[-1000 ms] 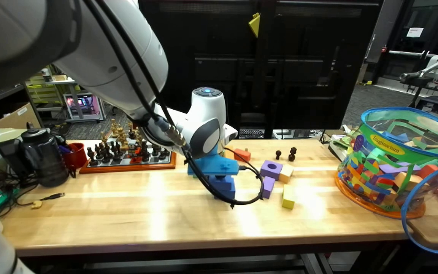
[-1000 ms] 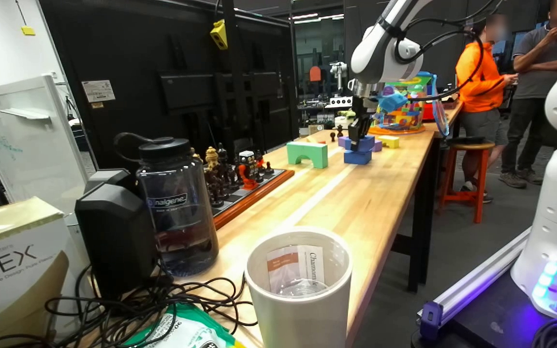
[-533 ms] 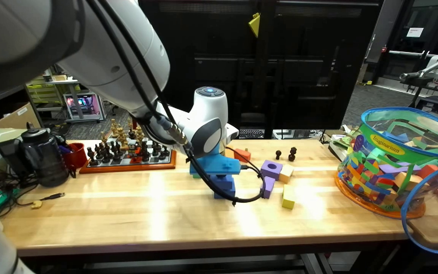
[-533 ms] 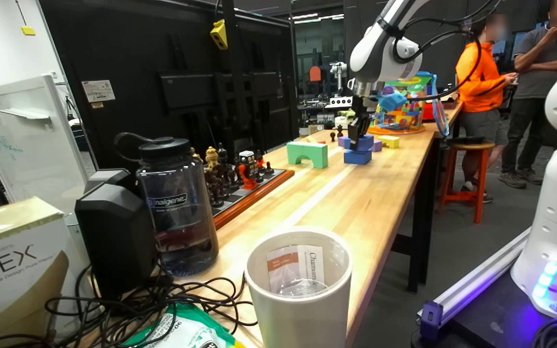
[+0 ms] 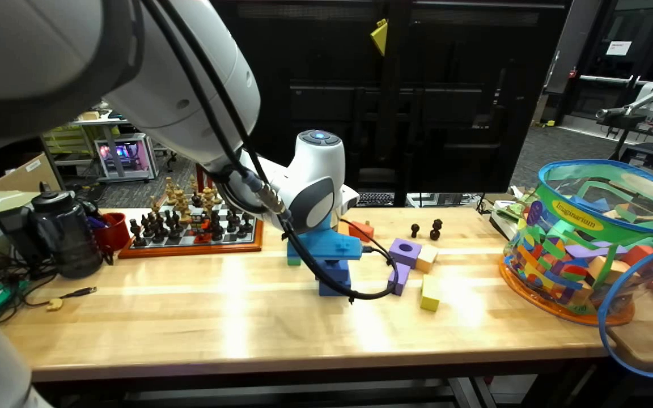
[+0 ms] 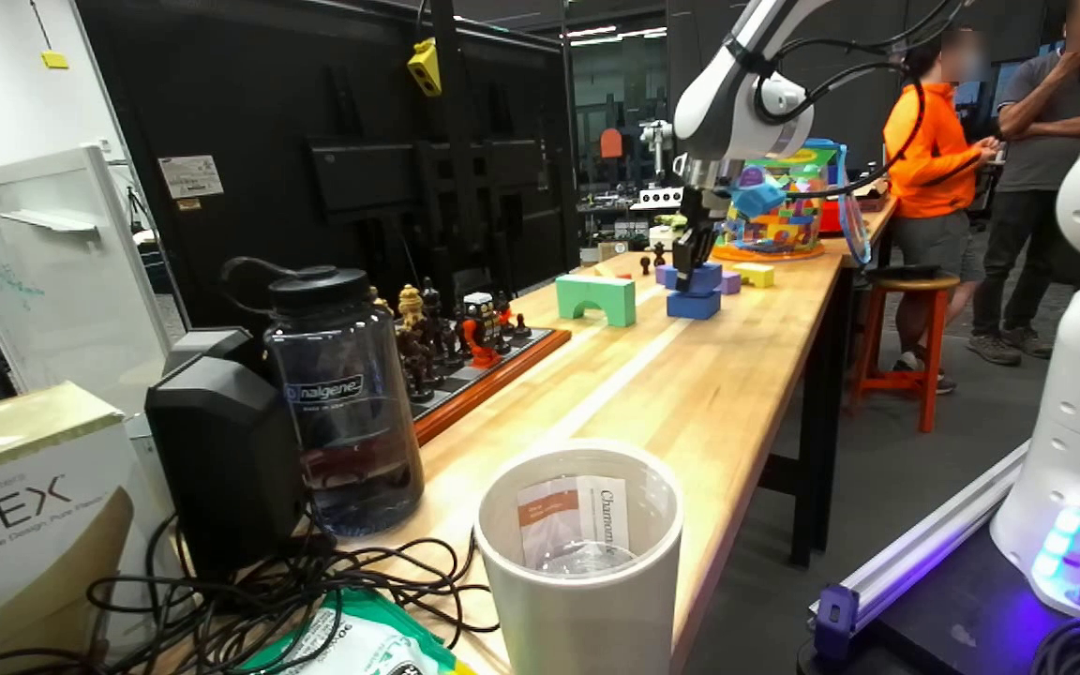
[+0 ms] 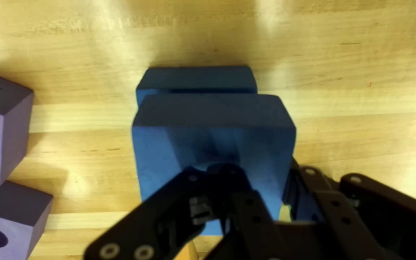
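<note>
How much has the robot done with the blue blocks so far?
Done: the lower blue block sits on the table, with the upper blue block over it. In hand: the claw seems to grip the upper one by one side. Left, I think: letting go, because the claw is right at that block. I can't tell whether the two blocks touch.

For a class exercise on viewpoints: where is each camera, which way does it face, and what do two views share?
In an exterior view: beside the table, facing across to a black panel; the arm fills upper left.
In an exterior view: at the table's end near the white cup, looking lengthwise; arm and base at right.
Wrist view: on the wrist, facing down at the upper blue block; the gripper shows.
Both exterior views share the chessboard and bottle.
</note>
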Action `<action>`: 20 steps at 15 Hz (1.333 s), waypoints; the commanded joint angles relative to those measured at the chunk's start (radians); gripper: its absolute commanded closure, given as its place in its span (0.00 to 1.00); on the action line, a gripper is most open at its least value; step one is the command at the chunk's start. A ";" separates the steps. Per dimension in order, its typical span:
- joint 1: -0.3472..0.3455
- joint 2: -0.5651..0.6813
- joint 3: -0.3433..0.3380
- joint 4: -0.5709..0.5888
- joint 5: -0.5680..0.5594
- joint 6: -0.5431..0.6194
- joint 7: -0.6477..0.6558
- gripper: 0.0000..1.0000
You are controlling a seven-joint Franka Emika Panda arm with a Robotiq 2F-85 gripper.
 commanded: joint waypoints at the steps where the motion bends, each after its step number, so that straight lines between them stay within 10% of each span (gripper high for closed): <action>1: 0.002 0.016 -0.007 0.024 0.027 -0.020 -0.040 0.94; 10: -0.006 0.035 -0.001 0.040 0.024 -0.033 -0.039 0.94; 11: -0.007 0.036 -0.001 0.041 0.021 -0.034 -0.032 0.49; 20: -0.009 0.029 0.001 0.039 0.019 -0.047 -0.027 0.02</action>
